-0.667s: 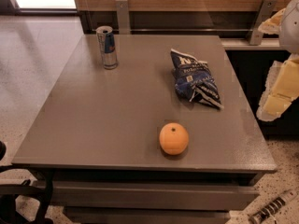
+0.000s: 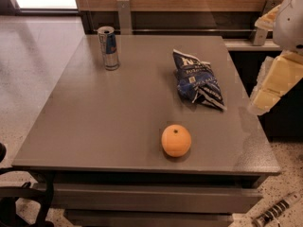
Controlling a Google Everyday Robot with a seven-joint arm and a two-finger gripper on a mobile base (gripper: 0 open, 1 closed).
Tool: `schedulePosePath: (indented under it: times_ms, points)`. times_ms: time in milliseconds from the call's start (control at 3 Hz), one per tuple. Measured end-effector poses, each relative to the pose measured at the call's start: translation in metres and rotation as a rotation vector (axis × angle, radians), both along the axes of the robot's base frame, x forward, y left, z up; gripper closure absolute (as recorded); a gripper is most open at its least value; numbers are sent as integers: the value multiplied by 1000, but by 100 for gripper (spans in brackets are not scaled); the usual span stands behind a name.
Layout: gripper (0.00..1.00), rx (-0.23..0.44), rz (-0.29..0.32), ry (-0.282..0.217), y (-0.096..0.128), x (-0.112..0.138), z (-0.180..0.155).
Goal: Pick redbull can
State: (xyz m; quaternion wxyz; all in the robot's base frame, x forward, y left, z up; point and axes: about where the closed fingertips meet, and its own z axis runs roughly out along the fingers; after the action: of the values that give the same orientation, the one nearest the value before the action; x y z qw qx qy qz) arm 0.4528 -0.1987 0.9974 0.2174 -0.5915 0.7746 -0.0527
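The redbull can is a slim blue-and-silver can with a silver top. It stands upright near the far left corner of the grey table. My gripper shows as cream-coloured parts below the white arm at the right edge of the camera view. It hangs just past the table's right side, far from the can, and holds nothing that I can see.
A dark blue snack bag lies on the right half of the table. An orange sits near the front edge. A wooden wall with metal brackets runs behind the table. A black chair part is at the lower left.
The arm at the right edge has shifted slightly left, toward the table. The can, bag and orange have not moved.
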Motion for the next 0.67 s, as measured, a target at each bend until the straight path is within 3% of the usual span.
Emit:
schedulePosePath:
  times_ms: [667]
  points:
    - [0, 252, -25, -145, 52, 54, 0]
